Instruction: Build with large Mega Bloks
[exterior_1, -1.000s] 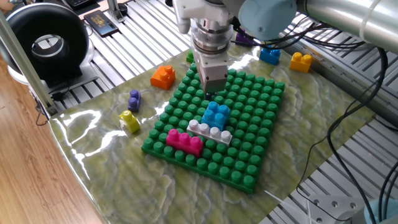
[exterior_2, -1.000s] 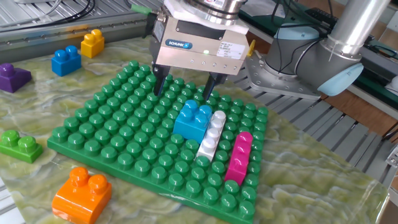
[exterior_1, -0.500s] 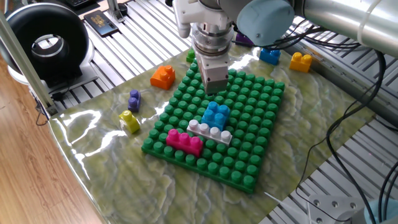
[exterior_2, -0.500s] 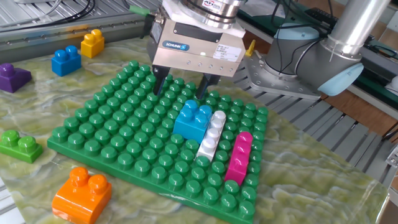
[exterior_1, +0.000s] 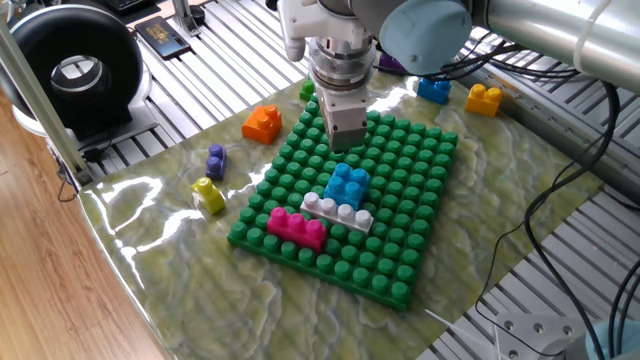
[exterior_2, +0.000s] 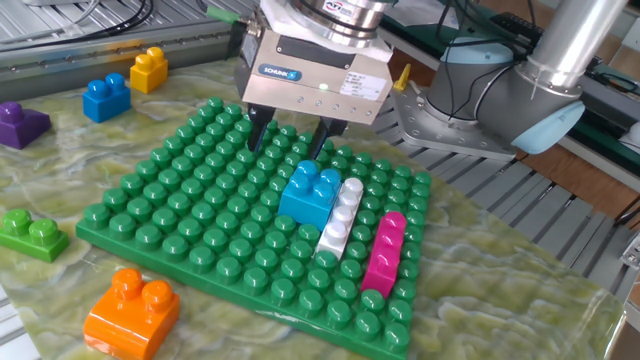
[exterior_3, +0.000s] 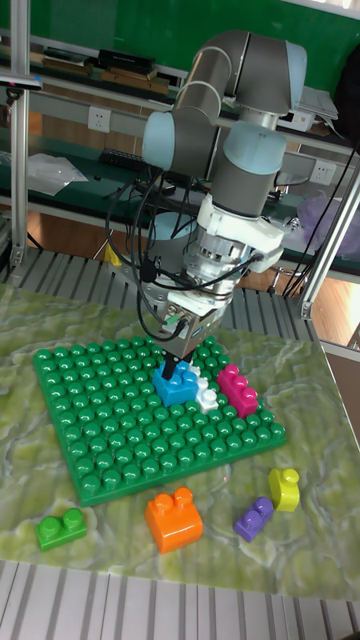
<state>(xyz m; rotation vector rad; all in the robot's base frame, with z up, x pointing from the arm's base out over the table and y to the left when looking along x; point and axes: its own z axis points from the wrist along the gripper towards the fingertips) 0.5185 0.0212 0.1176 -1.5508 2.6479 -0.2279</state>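
Three bricks are seated on the green baseplate (exterior_2: 180, 225) — a light blue brick (exterior_2: 310, 192), a white-grey brick (exterior_2: 338, 220) and a magenta brick (exterior_2: 383, 252), side by side. The gripper (exterior_2: 285, 143) hangs just behind the blue one, fingers parted, holding nothing. Loose on the mat: orange brick (exterior_2: 130, 312), green brick (exterior_2: 32, 236), purple brick (exterior_2: 20, 124) — likely still to place.

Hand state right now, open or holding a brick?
Hand: open, holding nothing, its fingers apart over the green baseplate just behind the light blue brick.

"SCHUNK" label on pincer (exterior_2: 285, 146) body
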